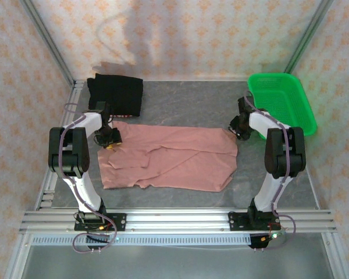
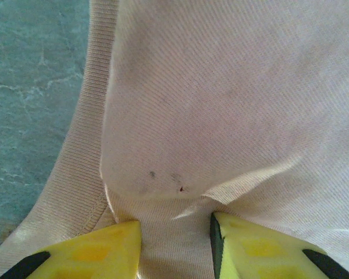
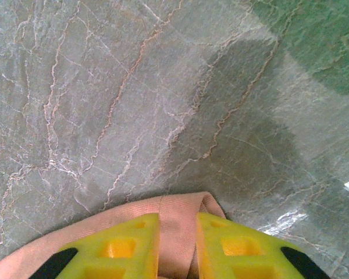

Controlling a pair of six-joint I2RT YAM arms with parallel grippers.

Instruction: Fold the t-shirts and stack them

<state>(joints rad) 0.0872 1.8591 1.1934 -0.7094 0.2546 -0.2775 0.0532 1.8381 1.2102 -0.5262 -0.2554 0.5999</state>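
Observation:
The dusty-pink t-shirt [image 1: 174,160] lies spread across the middle of the table, plain side up. My left gripper [image 1: 111,138] is down on its far left corner. In the left wrist view that gripper [image 2: 175,224] has its yellow fingers apart, with flat pink cloth [image 2: 221,104] and the ribbed collar between and beside them. My right gripper [image 1: 238,129] is at the shirt's far right corner. In the right wrist view its fingers [image 3: 178,224] stand close on a folded edge of the cloth [image 3: 99,218]. The black t-shirt [image 1: 116,95] lies folded at the back left.
A green mesh basket [image 1: 282,102] stands at the back right, just beyond my right gripper; its green edge [image 3: 326,40] shows past the fingers. Grey marbled table [image 1: 186,99] surrounds the shirts. Aluminium frame rails run along the near edge and left side.

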